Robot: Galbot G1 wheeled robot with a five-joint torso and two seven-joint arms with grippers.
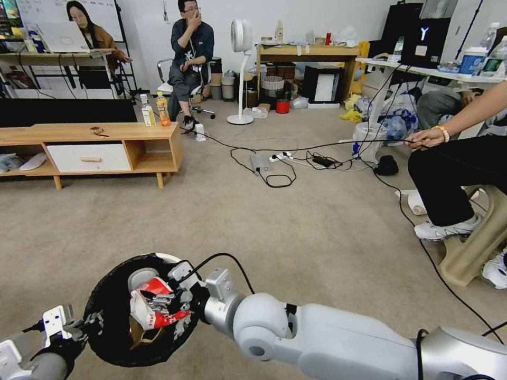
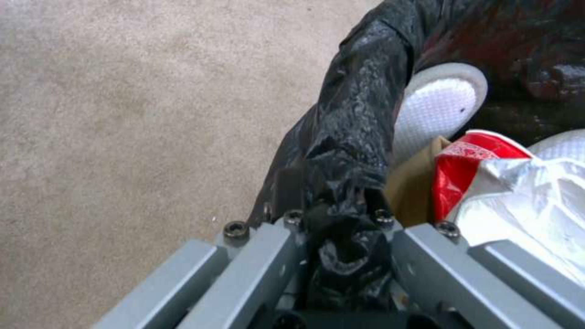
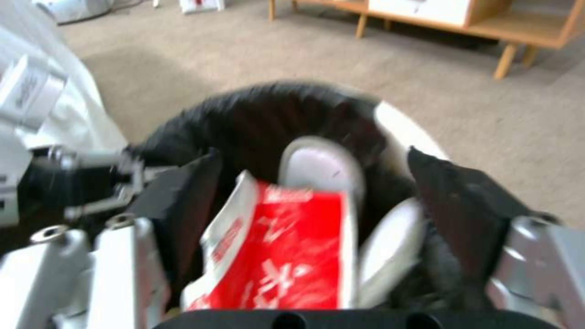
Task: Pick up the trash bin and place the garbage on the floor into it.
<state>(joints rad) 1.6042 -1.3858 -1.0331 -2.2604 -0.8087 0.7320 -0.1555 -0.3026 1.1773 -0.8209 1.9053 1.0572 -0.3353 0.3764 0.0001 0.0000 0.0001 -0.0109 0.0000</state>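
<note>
Cluttered office-lab: desks, floor cables, pedestal fan, carpet.

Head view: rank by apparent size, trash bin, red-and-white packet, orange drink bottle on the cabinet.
1. trash bin, held at its rim by the left gripper
2. red-and-white packet, under the right gripper
3. orange drink bottle, though it stands much farther off

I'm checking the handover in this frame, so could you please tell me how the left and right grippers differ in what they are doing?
The left gripper is clamped shut on the bag-covered rim of the trash bin; the right gripper stands open. The left gripper sits at the bin's outer edge, while the right gripper hangs over the bin's mouth, with the red-and-white packet between its fingers. Both are at the same bin, above the carpet.
</note>
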